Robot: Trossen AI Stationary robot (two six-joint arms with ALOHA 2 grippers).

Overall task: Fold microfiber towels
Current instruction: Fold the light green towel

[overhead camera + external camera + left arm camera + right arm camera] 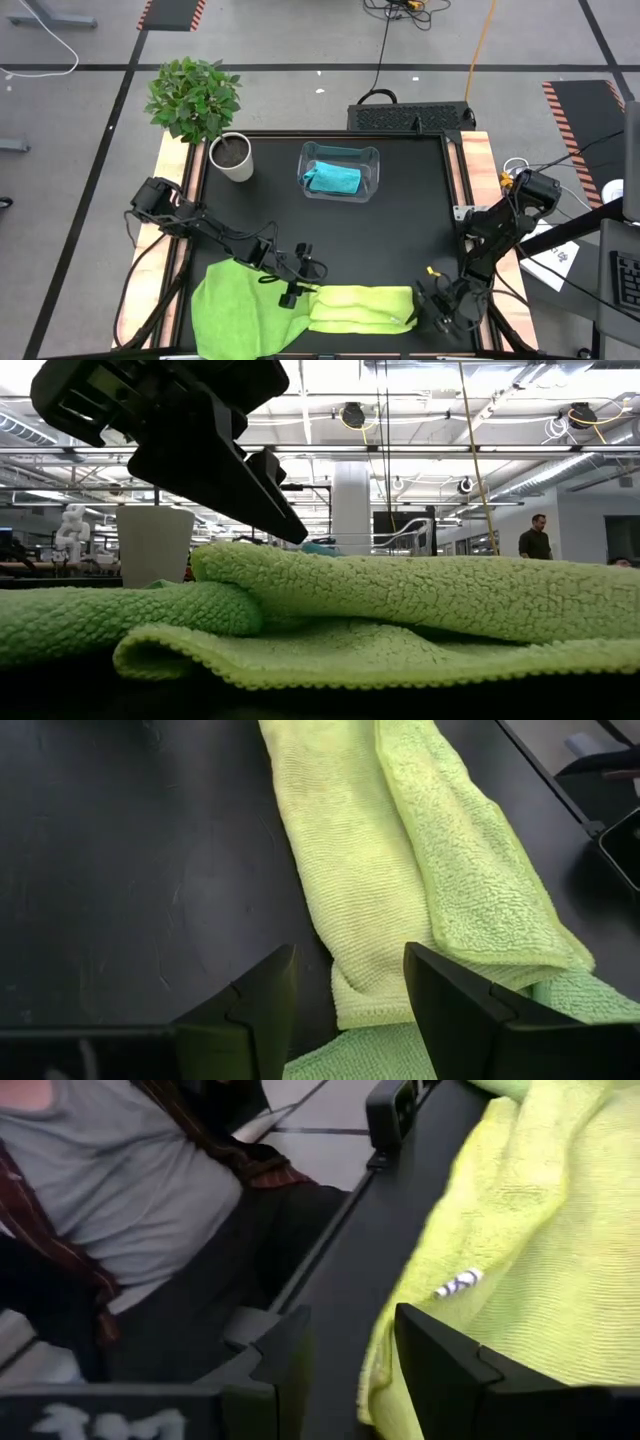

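From above you see the black table (400,240) with a clear bin (340,170) toward its far side; take that bin as your landmark. The blue towel (332,179) lies bunched inside it. A white pot with a plant (231,157) stands just to the bin's left. Well on the near side of the bin, the pale yellow-green towel (365,308) lies as a folded strip along the front edge, its left end overlapping the bright green towel (240,305), which is spread loosely at the near left.

Your left gripper (297,278) hovers over that overlap. Its wrist camera adds what the top view hides: the jaws stand spread with nothing between them, above the strip's (400,870) end, one layer folded over another.

Your right gripper (440,305) sits at the strip's right end, near the table's front right corner. Only its wrist camera shows the spread fingers (440,1360) beside the towel edge (520,1260) with its small tag (458,1284), plus a person (110,1190) seated past the table. From the table-level camera the towels (400,610) fill the foreground, with a dark gripper (200,450) above them.
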